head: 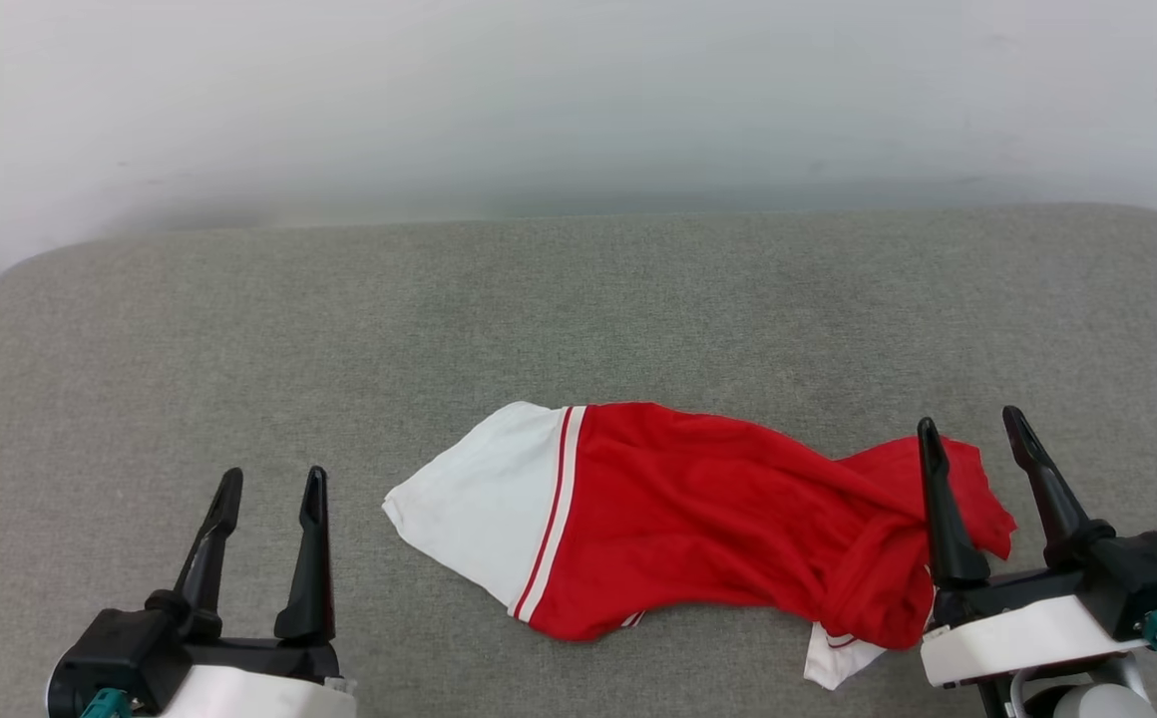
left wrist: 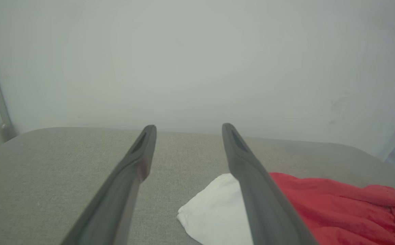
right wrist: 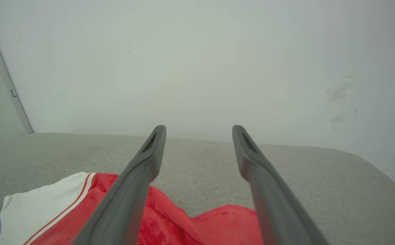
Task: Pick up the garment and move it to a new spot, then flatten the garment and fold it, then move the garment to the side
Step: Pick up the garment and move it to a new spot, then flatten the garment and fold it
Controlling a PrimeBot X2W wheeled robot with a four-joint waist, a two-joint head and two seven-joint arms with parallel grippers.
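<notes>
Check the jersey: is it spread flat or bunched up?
Bunched up, not spread. The red jersey lies twisted on the grey cushion, one white sleeve sticking out toward the left, folds gathered beside the right gripper.

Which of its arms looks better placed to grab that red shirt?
Probably the right. The right gripper, open, sits over the bunched red end of the garment; the left gripper, also open, stands off beside the white sleeve, over bare cushion.

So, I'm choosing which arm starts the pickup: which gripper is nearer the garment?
Right. The right gripper overlaps the garment's crumpled red end in the head view, jaws open. The left gripper sits clear of the white sleeve, over bare cushion.
</notes>
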